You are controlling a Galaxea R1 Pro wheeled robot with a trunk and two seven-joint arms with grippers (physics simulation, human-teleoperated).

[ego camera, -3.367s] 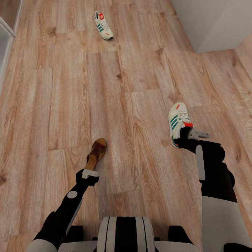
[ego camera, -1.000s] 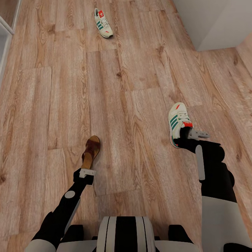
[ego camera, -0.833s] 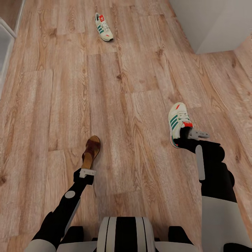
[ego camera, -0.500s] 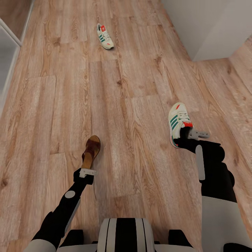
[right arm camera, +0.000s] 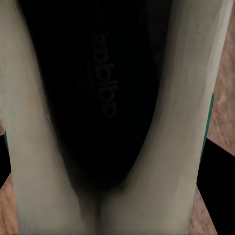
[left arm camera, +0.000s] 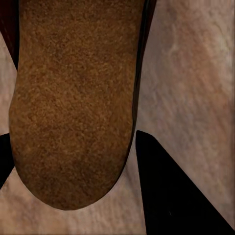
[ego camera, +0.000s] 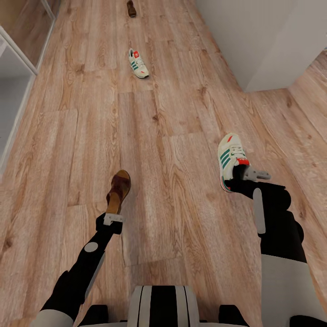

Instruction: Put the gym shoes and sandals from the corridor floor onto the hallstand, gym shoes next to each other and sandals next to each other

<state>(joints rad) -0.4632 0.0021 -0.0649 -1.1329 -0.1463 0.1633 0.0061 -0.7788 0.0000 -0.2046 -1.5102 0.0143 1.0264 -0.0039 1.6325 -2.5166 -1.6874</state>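
My left gripper is shut on the heel of a dark brown sandal with a tan footbed. In the left wrist view that heel sits between the dark fingers. My right gripper is shut on the heel of a white gym shoe with green stripes. The right wrist view looks into the shoe's dark inside. A second gym shoe lies on the corridor floor far ahead. Beyond it lies a second sandal. The hallstand is out of view.
A white wall corner juts in at the upper right, with more floor to its right. A glass-fronted panel with a white frame runs along the left edge. Wood floor stretches between them.
The whole head view has shifted: the far gym shoe has slid down the picture and the far sandal has come into sight. Both arms keep their holds; the left one earlier drew slightly left.
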